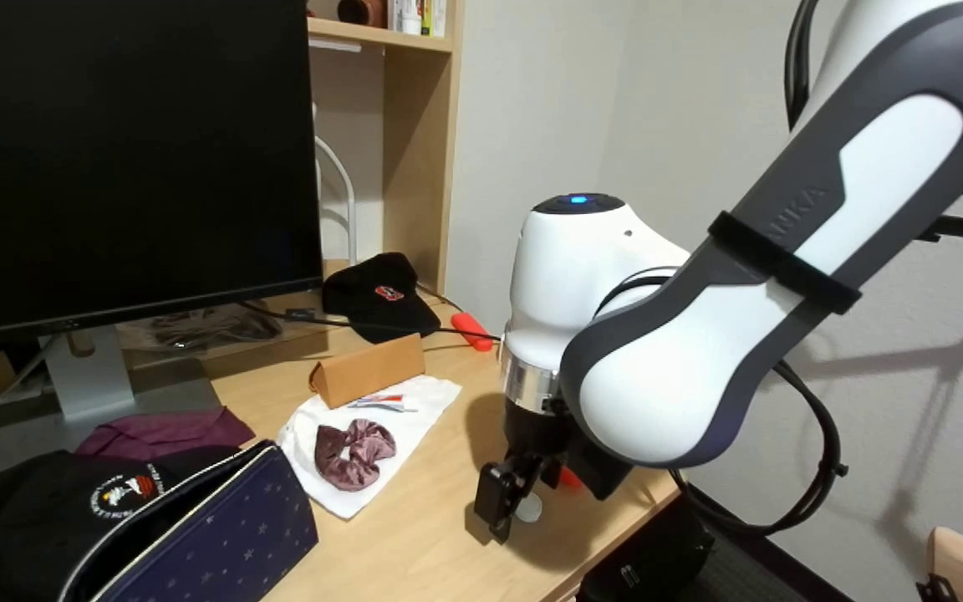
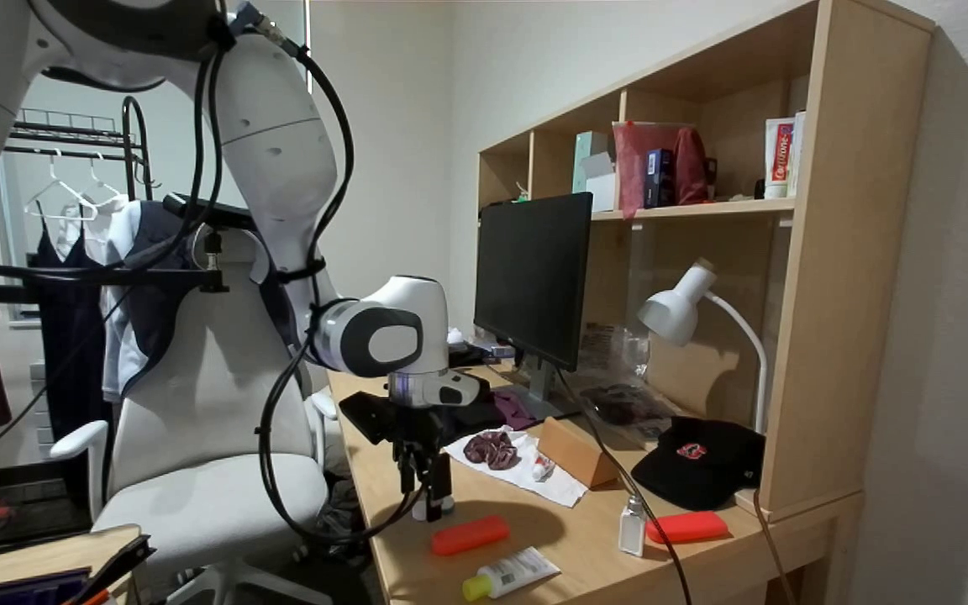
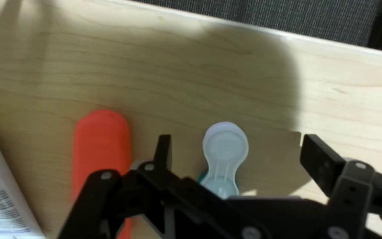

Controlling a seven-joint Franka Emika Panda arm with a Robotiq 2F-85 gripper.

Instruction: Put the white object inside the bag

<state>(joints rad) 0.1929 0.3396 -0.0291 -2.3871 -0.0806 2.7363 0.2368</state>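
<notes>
The white object [image 3: 225, 146] is a small pale keyhole-shaped piece with a round end and a teal edge beneath, lying on the desk. It also shows in both exterior views [image 1: 529, 508] [image 2: 434, 509], partly behind the fingers. My gripper [image 3: 237, 149] is open and points down over it, with the round end between the fingers and a gap on each side. Its near end is hidden by the gripper body. The bag appears to be the dark blue star-patterned pouch [image 1: 222, 543], standing with its zip open, beside black fabric with a round logo [image 1: 38, 518].
A red case [image 3: 102, 146] lies beside the left finger, and a white tube [image 3: 3, 192] beyond it. A white cloth [image 1: 427, 397] carries a scrunchie [image 1: 354, 454] and a brown case [image 1: 373, 368]. The desk edge [image 3: 244, 25] is close. A monitor [image 1: 130, 159] stands behind the pouch.
</notes>
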